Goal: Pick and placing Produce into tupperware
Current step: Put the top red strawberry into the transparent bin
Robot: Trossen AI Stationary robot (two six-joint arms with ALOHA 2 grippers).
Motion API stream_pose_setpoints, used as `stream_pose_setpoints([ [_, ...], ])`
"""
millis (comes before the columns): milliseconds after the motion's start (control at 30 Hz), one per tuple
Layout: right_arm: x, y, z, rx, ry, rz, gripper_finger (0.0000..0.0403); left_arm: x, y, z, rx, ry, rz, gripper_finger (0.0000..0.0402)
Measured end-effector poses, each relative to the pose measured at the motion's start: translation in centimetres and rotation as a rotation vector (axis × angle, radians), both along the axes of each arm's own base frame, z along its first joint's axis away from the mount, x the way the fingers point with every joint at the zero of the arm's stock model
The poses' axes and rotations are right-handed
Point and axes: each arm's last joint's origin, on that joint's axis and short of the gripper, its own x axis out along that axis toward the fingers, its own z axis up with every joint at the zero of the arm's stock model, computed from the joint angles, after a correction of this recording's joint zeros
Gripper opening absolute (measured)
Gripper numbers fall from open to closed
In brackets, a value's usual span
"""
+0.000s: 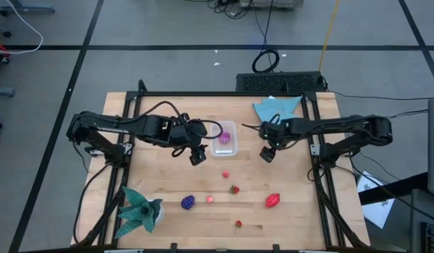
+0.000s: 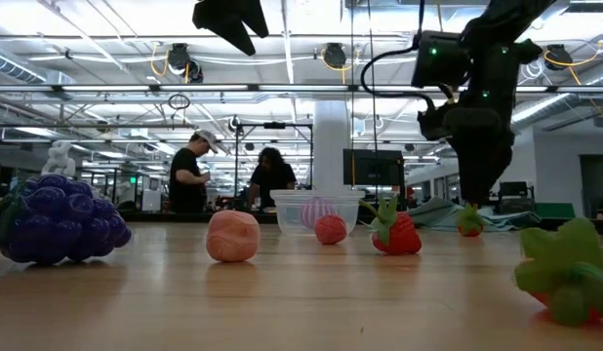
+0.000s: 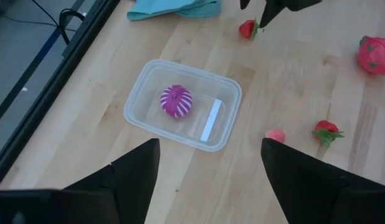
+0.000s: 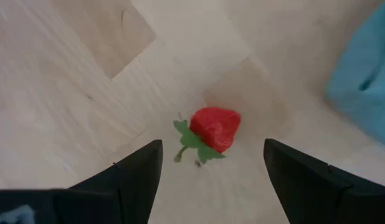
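The clear tupperware (image 1: 226,139) stands on the table's far middle part with a pink-and-white striped fruit (image 3: 177,101) inside. My left gripper (image 1: 197,157) hovers open just left of and nearer than the tub (image 3: 183,102), high above the table. My right gripper (image 1: 267,154) is open to the right of the tub, fingers pointing down over a small strawberry (image 4: 214,129) that lies on the wood between and below them, untouched. Loose on the near half lie a purple grape bunch (image 1: 188,202), two pink fruits (image 1: 225,174), two other strawberries (image 1: 234,188) and the red oval one (image 1: 274,201).
A light blue cloth (image 1: 277,107) lies at the far edge behind the right gripper. A teal-green plant (image 1: 140,211) sits at the near left corner. Bare wood lies between the tub and the loose fruits. People stand in the room far behind the table (image 2: 189,175).
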Motion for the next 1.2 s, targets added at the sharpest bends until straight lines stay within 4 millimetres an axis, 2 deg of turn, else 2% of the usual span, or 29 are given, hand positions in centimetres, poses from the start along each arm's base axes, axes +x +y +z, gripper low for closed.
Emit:
stream_pose_setpoints([
  [667, 1.2, -0.2, -2.7, 0.015, 0.090, 0.033, 0.0272, 0.0, 0.0, 0.0, -0.001, 0.002, 0.002, 0.0281],
  [1200, 1.4, -0.3, -2.8, 0.010, 0.083, 0.053, 0.0267, 0.0, 0.0, 0.0, -0.003, 0.002, 0.005, 0.0281],
])
